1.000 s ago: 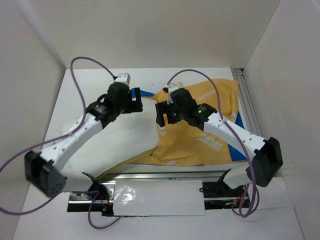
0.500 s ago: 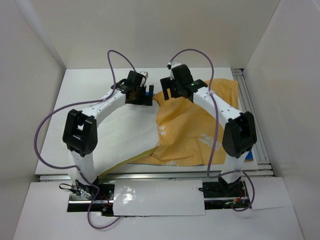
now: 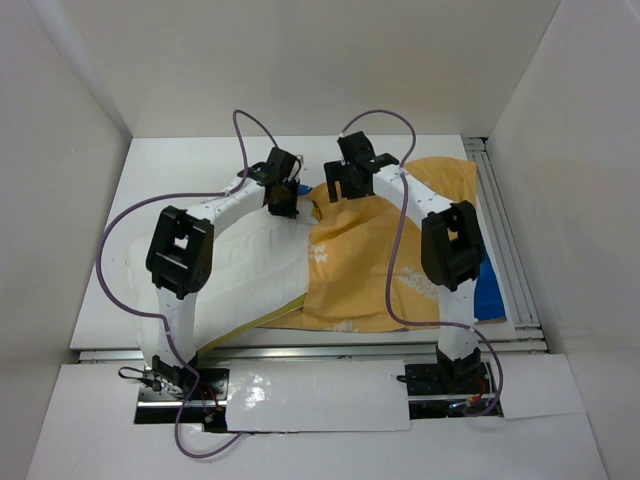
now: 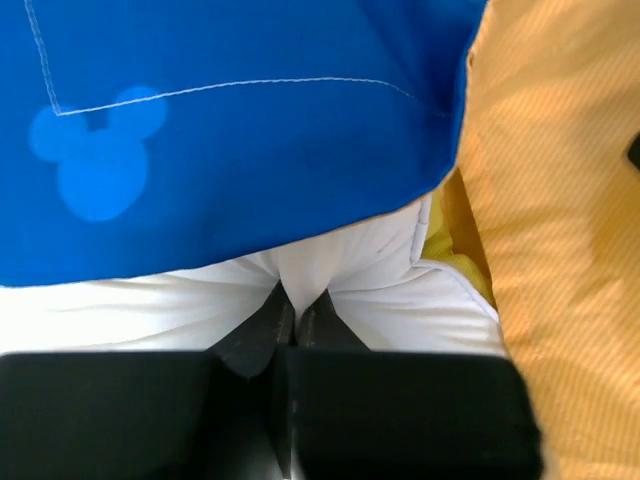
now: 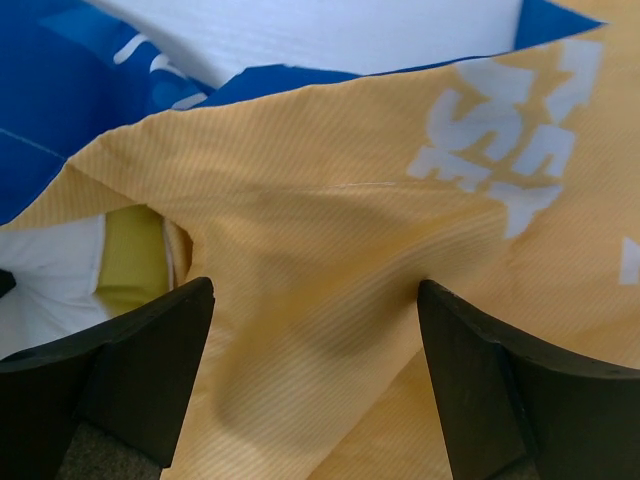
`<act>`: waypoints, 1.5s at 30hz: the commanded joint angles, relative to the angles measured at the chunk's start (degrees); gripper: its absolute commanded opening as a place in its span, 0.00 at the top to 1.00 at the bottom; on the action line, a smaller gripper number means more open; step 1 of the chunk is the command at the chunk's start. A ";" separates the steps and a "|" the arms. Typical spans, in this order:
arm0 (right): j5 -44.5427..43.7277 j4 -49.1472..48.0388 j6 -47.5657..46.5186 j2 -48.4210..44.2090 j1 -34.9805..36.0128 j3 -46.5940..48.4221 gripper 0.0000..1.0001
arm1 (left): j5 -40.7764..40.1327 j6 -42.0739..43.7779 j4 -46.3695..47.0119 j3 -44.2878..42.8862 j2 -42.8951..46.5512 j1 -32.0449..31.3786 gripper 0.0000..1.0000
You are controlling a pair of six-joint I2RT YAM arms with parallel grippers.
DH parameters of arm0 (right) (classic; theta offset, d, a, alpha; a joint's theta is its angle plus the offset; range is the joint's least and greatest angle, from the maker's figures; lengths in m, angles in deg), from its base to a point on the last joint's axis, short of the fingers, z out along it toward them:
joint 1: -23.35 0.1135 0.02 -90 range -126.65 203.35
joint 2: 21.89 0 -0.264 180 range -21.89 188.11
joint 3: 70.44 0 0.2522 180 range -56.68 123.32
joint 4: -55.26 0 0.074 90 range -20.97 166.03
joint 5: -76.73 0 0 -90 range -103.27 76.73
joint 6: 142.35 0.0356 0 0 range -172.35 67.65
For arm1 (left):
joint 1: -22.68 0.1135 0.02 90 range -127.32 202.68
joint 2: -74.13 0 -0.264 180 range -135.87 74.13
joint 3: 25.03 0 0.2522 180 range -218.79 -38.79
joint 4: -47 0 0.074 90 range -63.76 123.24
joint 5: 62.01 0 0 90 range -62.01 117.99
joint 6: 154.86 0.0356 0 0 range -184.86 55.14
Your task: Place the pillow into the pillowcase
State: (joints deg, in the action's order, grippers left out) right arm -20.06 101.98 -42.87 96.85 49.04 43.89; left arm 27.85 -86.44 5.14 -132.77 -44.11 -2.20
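The pillow (image 3: 245,275) lies across the left half of the bench (image 3: 180,165); its right end runs under the open edge of the pillowcase (image 3: 375,265), which is spread orange side up over the right half, a strip of its blue side showing at the right; most of the pillow looks to be outside the sack, so the task seems only partly done.

The left gripper (image 4: 295,312) is clenched on a small fold of the white pillow cover at the far corner; in the left wrist view the blue layer with its pale Mickey silhouette (image 4: 97,165) hangs just over that fold, and the orange layer sits to the right. The right gripper (image 5: 318,365) is released, its jaws set wide apart above the orange cloth near the mouth, gripping nothing; white pillow and a sliver of pale-yellow trim (image 5: 130,250) show at the left of that view, beneath the orange flap.

The pillow is probably light, bulky and springy; a pinch at a corner or along the trim should hold better than the middle, where the filling would only squash and slide away. The pillowcase is thin, limp and likely to bunch or fold shut; the hem of one layer at the mouth seems the place to take it, so the opening can be lifted clear while the corner goes in; catching both layers at once would close the mouth.
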 commanded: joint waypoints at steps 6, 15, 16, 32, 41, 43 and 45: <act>-4.28 -6.99 -13.40 -6.58 3.57 -2.21 0.07 | 1.82 -1.01 6.63 8.35 -0.25 -0.60 1.00; 18.02 -12.04 -30.64 -7.84 3.05 -5.22 0.06 | 2.87 0.23 12.89 13.82 6.78 -0.60 1.00; 20.82 -11.34 -33.27 -6.78 3.05 -4.26 0.06 | 2.87 0.84 12.89 13.82 6.79 -0.60 1.00; 21.63 -15.91 -34.17 7.11 1.47 5.23 1.00 | 4.62 3.13 16.58 17.68 10.04 -0.60 1.00; 26.64 -26.00 -26.02 -2.01 1.47 2.17 1.00 | 8.23 8.04 22.82 24.88 20.22 -0.60 1.00; 28.49 -27.32 -25.22 -3.94 1.47 1.03 1.00 | 9.63 8.57 23.35 26.38 21.90 -0.60 1.00; 29.20 -27.32 -23.46 -3.95 1.99 2.42 1.00 | 12.60 10.06 25.72 28.75 24.27 -0.60 1.00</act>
State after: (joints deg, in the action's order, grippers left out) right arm 5.88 80.82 -69.91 98.60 50.63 44.99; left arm 34.87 -79.76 27.35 -105.90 -24.22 -2.35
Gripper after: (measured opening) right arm 0.008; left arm 0.067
